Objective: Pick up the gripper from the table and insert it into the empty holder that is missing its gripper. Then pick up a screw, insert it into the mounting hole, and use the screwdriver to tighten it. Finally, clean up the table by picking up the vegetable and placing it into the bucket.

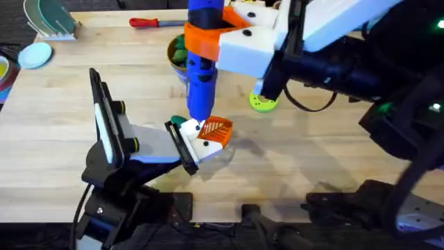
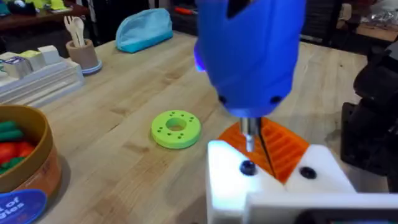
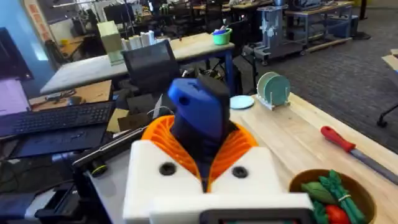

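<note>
The left end effector [image 1: 201, 142], white blocks with an orange ribbed tip, lies low over the wooden table [image 1: 55, 125]; I cannot tell whether it is open or closed. Above it, the blue pen-shaped electric screwdriver [image 1: 202, 76] stands upright, its thin metal bit [image 2: 250, 132] over a dark screw [image 2: 247, 167]. The right end effector [image 1: 232, 38] is clamped around the screwdriver. Behind sits the round orange-brown bucket [image 2: 31, 168].
</note>
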Robot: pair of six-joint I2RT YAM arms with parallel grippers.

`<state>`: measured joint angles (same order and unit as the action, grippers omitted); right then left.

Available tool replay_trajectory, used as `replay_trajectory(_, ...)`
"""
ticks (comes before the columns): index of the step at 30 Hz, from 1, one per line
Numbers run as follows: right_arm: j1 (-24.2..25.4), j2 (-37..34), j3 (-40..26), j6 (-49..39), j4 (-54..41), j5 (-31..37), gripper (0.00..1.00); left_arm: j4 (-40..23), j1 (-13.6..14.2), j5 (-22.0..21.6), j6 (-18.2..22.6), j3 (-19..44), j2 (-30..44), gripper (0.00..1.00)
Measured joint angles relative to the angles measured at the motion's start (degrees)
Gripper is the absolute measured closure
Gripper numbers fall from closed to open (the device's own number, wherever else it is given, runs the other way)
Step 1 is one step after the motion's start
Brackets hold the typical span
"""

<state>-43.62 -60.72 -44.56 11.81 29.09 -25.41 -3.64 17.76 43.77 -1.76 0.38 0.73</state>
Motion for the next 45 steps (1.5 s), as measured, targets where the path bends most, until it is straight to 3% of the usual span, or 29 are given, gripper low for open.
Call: replay_trajectory(45, -0.09, -3.58, 0.0, 2.94, 2.63, -1.07, 0.983, -0.02, 0.0, 0.0, 0.0, 0.0, 0.0, 0.996)
